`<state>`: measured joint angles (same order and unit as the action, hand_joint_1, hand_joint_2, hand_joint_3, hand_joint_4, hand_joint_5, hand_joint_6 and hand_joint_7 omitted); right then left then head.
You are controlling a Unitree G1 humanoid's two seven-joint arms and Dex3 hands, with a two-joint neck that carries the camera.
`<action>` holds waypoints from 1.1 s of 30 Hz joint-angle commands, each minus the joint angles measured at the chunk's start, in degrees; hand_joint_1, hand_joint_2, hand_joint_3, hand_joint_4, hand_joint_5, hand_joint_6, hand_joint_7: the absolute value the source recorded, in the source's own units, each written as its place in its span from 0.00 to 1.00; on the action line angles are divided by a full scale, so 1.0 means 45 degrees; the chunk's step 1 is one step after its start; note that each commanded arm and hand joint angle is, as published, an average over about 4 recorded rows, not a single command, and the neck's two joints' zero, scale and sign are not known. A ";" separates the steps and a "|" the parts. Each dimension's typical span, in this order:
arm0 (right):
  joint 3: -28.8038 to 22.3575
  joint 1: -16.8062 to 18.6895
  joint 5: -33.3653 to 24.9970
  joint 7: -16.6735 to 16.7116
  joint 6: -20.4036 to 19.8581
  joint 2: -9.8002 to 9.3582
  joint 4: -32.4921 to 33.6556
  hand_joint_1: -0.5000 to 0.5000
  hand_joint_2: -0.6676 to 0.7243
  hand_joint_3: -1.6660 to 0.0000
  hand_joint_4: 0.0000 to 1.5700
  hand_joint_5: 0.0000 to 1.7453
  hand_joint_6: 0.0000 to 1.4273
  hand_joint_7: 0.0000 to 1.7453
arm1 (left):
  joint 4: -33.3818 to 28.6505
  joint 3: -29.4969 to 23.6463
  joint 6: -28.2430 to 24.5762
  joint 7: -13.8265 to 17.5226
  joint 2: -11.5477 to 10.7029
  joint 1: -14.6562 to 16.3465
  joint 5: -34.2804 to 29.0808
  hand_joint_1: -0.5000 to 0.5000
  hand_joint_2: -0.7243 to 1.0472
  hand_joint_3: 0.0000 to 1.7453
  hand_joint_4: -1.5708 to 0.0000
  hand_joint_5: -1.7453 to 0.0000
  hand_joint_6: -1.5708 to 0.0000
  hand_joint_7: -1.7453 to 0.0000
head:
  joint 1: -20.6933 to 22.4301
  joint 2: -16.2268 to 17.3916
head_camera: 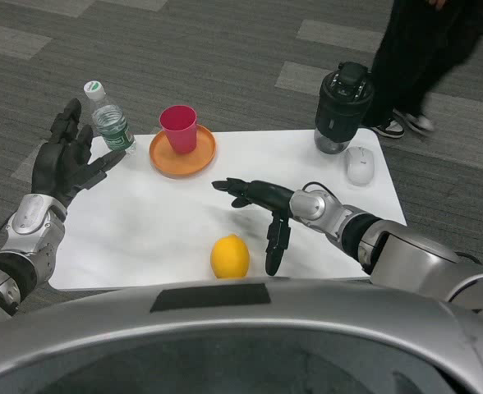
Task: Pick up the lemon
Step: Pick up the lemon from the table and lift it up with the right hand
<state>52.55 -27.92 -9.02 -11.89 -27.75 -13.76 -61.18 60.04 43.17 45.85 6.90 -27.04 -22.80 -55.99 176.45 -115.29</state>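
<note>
Round yellow lemon [230, 256] not yet held.
Right hand [262, 209] spread, empty, just beside it (left hand [67, 160] splayed, empty); lemon could be nudged off table edge.

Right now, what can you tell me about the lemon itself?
The lemon is whole and bright yellow, oval with a small nub at its top end and a smooth, slightly glossy skin. It sits on the white table near the front edge, roughly at centre. Nothing holds it: the right hand is just to its right with fingers spread, one pointing down beside it, a clear gap between them. The left hand is raised far off at the table's left edge.
</note>
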 commanded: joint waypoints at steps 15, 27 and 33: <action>0.0393 0.0174 -0.0084 0.0802 -0.0015 0.0598 -0.0183 0.67 0.64 0.95 0.00 0.44 0.00 0.00 | 0.0037 0.0050 0.0001 0.0049 0.0018 -0.0007 -0.0151 1.00 0.85 0.05 1.00 1.00 1.00 1.00 | 0.0519 0.0253; 0.1106 0.0208 -0.0143 0.1139 0.0019 0.0534 -0.0149 0.62 0.59 0.95 0.00 0.46 0.00 0.03 | 0.0316 0.0695 -0.0034 0.0025 0.0033 -0.0558 -0.0312 1.00 0.85 0.05 1.00 1.00 1.00 1.00 | 0.0508 0.0427; 0.1682 0.0193 -0.0197 0.1134 0.0034 0.0461 -0.0095 0.62 0.52 0.94 0.00 0.50 0.00 0.04 | 0.0433 0.0910 -0.0034 0.0010 0.0047 -0.0700 -0.0376 1.00 0.85 0.05 1.00 1.00 1.00 1.00 | 0.0654 0.0528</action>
<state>59.22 -26.83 -9.47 -6.67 -27.86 -11.03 -61.71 61.37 46.76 45.87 6.91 -27.00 -24.57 -57.07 179.33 -112.96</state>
